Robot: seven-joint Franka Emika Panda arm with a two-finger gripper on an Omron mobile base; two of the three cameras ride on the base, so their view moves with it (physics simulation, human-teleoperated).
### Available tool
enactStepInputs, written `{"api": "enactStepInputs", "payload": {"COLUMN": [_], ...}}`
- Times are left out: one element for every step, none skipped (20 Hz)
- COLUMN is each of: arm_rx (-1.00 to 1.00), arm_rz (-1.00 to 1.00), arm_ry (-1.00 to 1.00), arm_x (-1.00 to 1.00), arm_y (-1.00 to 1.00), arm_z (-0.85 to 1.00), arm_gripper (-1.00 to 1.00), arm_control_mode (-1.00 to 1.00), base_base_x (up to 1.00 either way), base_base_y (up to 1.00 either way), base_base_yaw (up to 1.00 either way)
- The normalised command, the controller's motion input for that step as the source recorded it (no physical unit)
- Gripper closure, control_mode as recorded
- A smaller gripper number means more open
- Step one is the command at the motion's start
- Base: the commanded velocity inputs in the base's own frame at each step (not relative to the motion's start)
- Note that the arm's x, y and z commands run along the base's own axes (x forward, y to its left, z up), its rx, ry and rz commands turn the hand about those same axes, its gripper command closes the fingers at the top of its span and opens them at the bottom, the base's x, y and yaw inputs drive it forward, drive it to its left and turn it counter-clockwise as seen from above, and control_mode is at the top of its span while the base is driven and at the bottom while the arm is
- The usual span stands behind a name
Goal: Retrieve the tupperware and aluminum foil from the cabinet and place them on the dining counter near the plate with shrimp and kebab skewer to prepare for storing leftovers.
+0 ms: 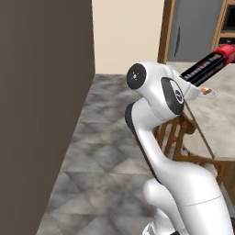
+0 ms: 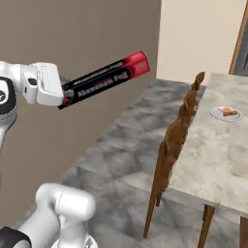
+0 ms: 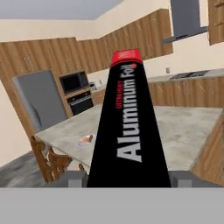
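Fingers (image 3: 72, 178) clamp the foil box (image 2: 104, 80) at its near end — box juts straight ahead of them, held aloft. Beyond its far tip lie the stone counter (image 3: 183, 127) and plate (image 3: 85, 141).

Wooden chair (image 2: 172, 145) — grey fridge (image 3: 38, 101) — black oven (image 3: 78, 101).

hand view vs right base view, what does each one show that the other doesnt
Hand view alone: a black wall oven, wooden cabinets and a range hood behind the dining counter. Right base view alone: a tall brown wall. Both: the aluminum foil box held out from the gripper, the counter, the plate, a wooden chair, the grey tiled floor, a grey fridge.
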Motion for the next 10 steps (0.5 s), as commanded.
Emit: {"api": "enactStepInputs", "payload": {"arm_rx": [0.0, 0.0, 0.0, 0.0, 0.0, 0.0, 0.0, 0.0, 0.0, 0.0], "arm_rz": [0.0, 0.0, 0.0, 0.0, 0.0, 0.0, 0.0, 0.0, 0.0, 0.0], "arm_ry": [0.0, 0.0, 0.0, 0.0, 0.0, 0.0, 0.0, 0.0, 0.0, 0.0], "arm_x": [0.0, 0.0, 0.0, 0.0, 0.0, 0.0, 0.0, 0.0, 0.0, 0.0], "arm_y": [0.0, 0.0, 0.0, 0.0, 0.0, 0.0, 0.0, 0.0, 0.0, 0.0], "arm_z": [0.0, 0.0, 0.0, 0.0, 0.0, 0.0, 0.0, 0.0, 0.0, 0.0], "arm_gripper": [1.0, 1.0, 1.0, 1.0, 1.0, 1.0, 1.0, 1.0, 1.0, 1.0], "arm_control_mode": [1.0, 1.0, 1.0, 1.0, 1.0, 1.0, 1.0, 1.0, 1.0, 1.0], "base_base_x": [1.0, 1.0, 1.0, 1.0, 1.0, 1.0, 1.0, 0.99, 0.99, 1.0], "base_base_y": [0.91, 0.89, 0.89, 0.89, 0.86, 0.84, 0.77, 0.7, 0.63, 0.57], "base_base_yaw": [-0.51, -0.52, -0.52, -0.53, -0.53, -0.53, -0.53, -0.53, -0.54, -0.54]}}
